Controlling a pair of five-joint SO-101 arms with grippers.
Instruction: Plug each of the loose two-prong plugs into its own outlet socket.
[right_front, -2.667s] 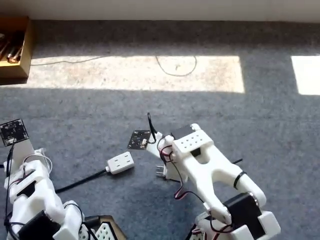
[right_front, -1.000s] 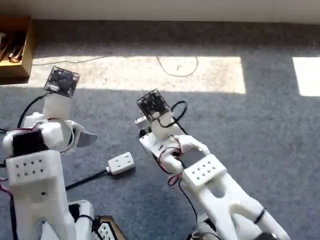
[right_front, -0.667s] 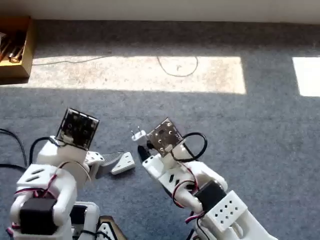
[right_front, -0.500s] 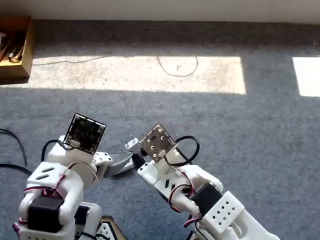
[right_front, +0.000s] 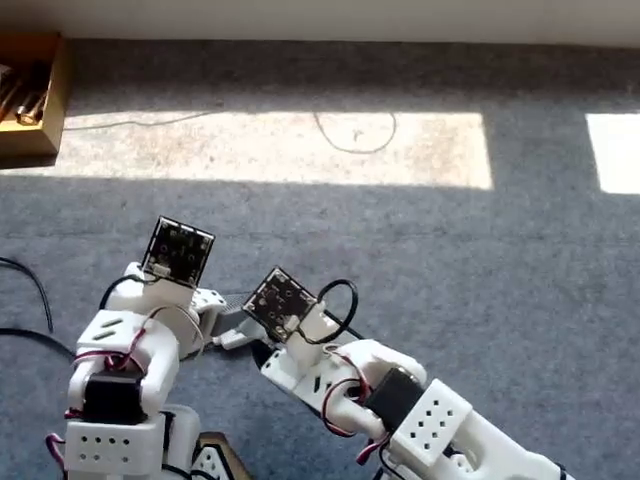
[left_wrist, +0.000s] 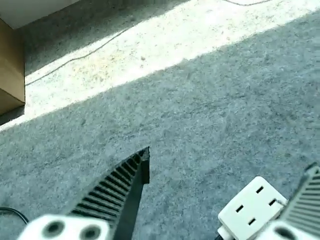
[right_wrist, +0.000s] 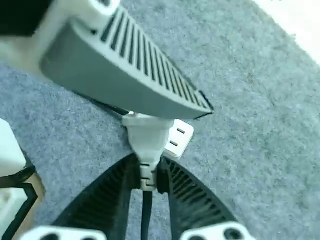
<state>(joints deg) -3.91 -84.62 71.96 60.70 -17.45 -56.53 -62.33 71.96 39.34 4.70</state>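
plug (right_wrist: 146, 140) clamped in right claw (right_wrist: 148, 169), nose above outlet block (right_wrist: 179, 137) on carpet (right_front: 480, 280); prongs hidden, not yet seated; left claw (left_wrist: 230, 162) wide open, straddling the block, holding nothing; wooden box (right_front: 55, 90) at far corner, contents unclear

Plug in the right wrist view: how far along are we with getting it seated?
Done: the right tool has the plug gripped above the outlet block. In hand: bringing it to the block; the prongs are hidden, and it is not yet seated. The left tool is open, the block between its fingers. Left: push home, release.
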